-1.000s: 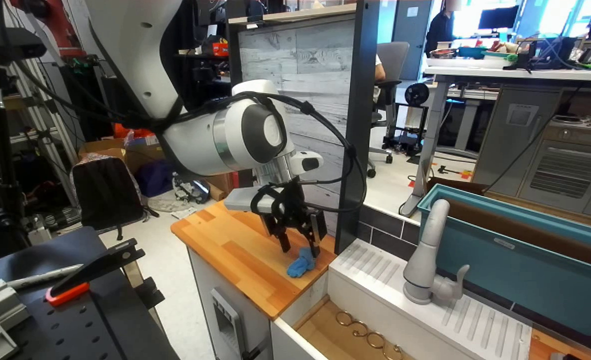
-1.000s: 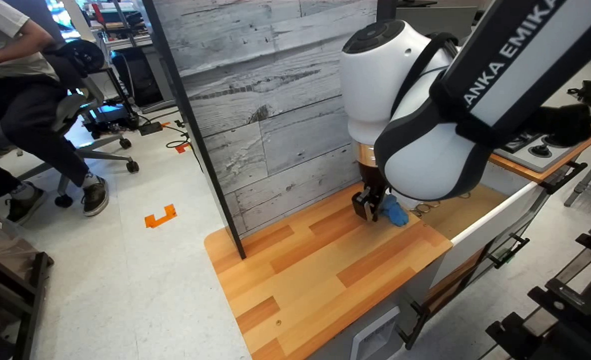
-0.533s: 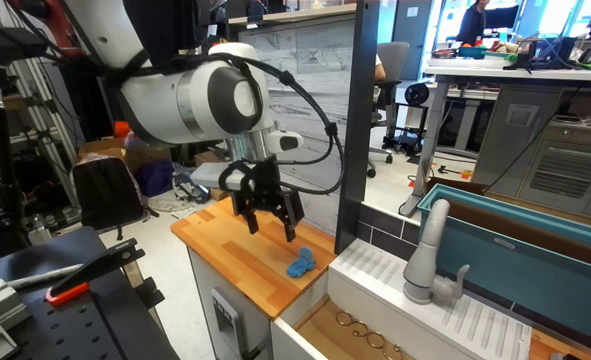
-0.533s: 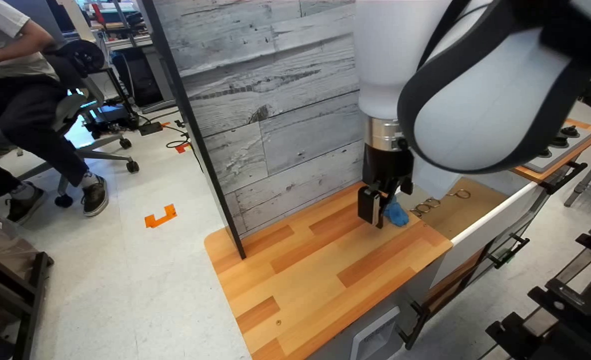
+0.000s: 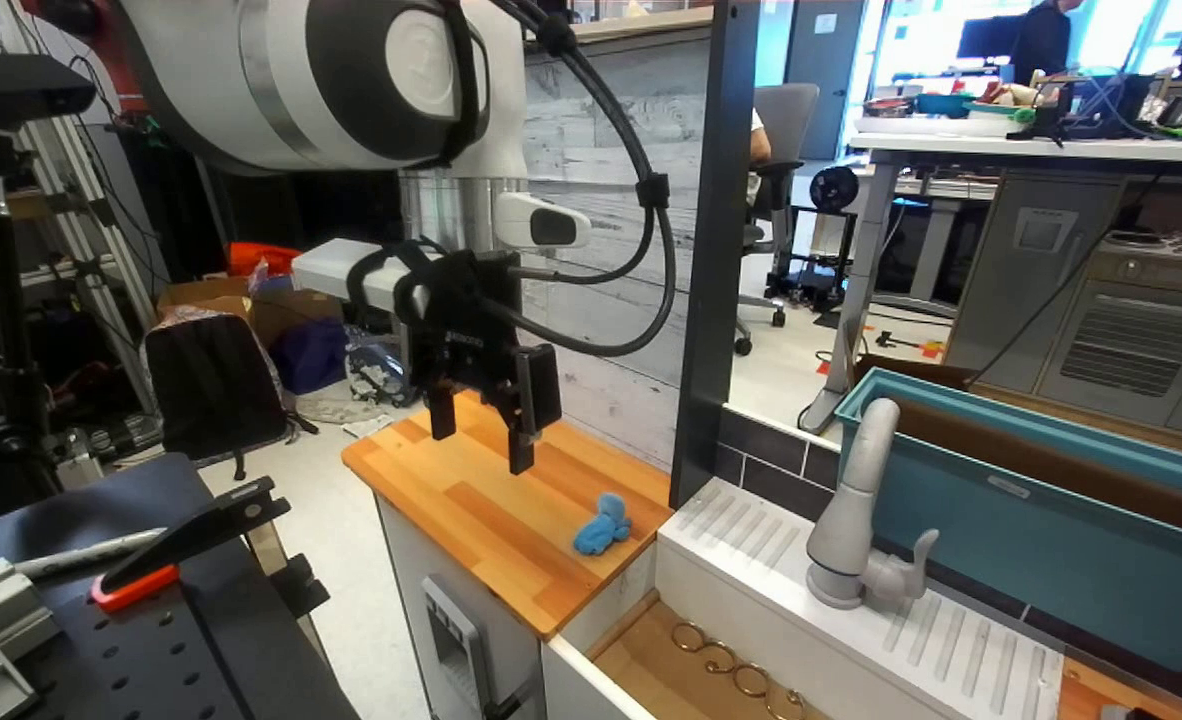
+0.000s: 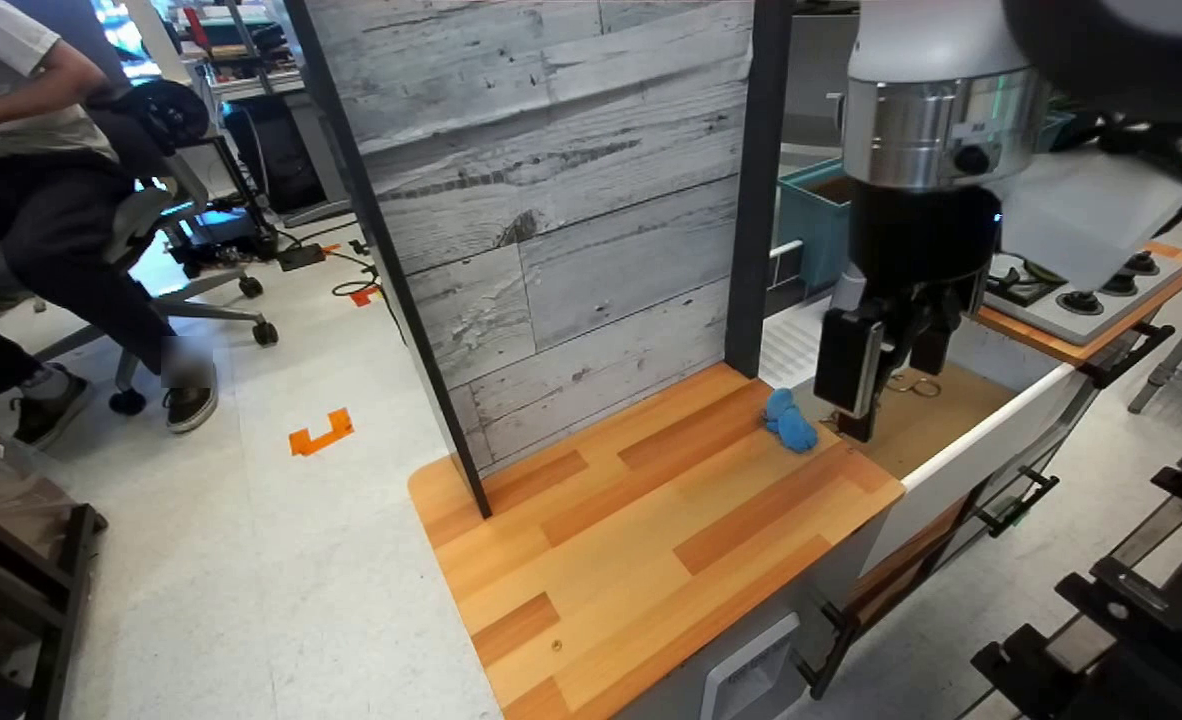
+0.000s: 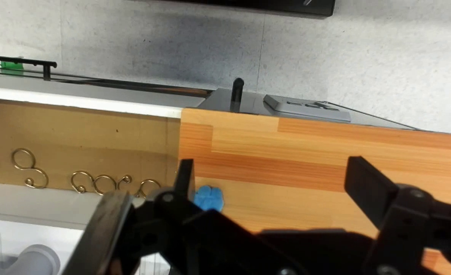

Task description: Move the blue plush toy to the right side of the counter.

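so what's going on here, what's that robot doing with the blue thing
A robot arm is on the job of moving the blue plush toy to the right side of the wooden counter, but nothing is gripping the toy at this moment. The jaws hang open above the counter, clear of the toy. It lies at the end next to the sink, toward the counter's right in both exterior views, so the move looks probably done.

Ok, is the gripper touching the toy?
Apart. In an exterior view, the open gripper hangs clear of the toy, with a stretch of counter showing between them.
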Controlling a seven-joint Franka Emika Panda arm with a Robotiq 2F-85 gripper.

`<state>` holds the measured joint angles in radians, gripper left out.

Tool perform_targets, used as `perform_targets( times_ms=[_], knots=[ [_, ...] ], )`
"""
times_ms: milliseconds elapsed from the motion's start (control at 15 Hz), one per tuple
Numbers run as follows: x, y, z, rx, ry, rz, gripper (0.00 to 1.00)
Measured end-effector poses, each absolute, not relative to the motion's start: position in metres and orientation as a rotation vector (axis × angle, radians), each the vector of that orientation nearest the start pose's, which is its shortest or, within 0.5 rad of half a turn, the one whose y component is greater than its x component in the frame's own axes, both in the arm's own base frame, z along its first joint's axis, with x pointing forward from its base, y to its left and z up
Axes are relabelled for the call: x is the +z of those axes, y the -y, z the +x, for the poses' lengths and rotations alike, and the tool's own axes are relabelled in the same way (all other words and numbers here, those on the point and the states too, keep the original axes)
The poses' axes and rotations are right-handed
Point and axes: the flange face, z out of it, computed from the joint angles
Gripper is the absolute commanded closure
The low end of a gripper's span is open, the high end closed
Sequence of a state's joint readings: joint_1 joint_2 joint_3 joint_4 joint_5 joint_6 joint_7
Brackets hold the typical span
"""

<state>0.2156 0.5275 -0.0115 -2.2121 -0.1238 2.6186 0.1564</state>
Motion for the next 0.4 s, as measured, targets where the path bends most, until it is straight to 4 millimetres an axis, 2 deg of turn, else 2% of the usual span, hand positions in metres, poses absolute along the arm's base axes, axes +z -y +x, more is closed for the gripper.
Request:
perform_targets(
  times_ms=[400],
  knots=[
    [0.1291,-0.1105,0.5132,0.183,0.255,-3.202,0.0]
  ],
)
